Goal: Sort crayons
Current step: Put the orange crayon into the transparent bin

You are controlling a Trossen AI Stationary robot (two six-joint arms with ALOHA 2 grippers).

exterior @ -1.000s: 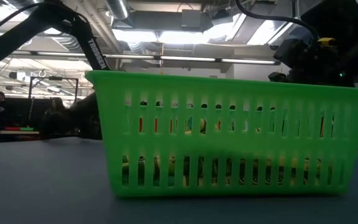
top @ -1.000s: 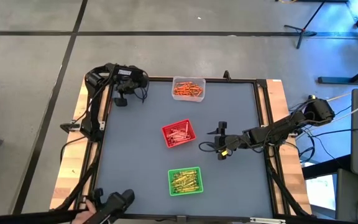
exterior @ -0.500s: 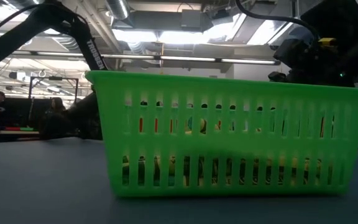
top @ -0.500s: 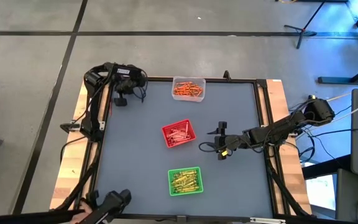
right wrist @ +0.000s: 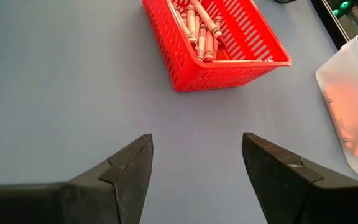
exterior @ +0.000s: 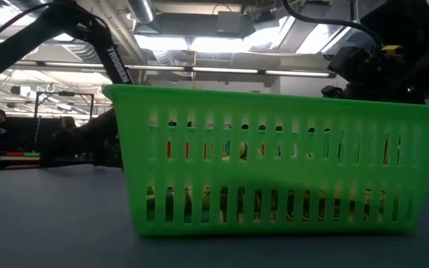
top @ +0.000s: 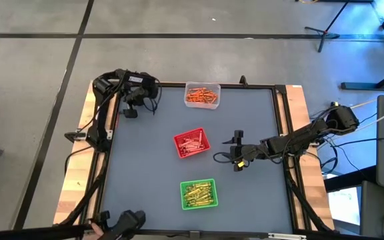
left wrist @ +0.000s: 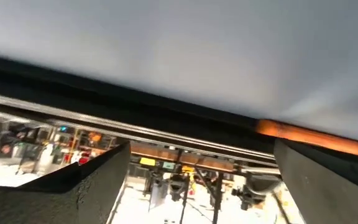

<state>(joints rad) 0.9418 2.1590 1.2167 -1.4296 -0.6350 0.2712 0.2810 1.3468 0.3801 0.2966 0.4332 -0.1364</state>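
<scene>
The crayons already lie in 3 trays by colour: red ones in the red tray, yellow-green ones in the green tray, orange ones in the clear tray, but one loose crayon is still left to sort. The right gripper hovers with fingers apart just beside the red tray, holding nothing. The left gripper is moving, also with fingers apart, at the table's far left corner. I can read no clear writing.

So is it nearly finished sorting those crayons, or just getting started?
It looks nearly done. Orange crayons fill the clear tray, red ones the red basket, yellow-green ones the green basket, and one loose crayon shows at the table's left edge. Nothing is in hand: the right gripper hangs open beside the red basket, and the left gripper is open at the far corner. Only that loose crayon is left.
</scene>
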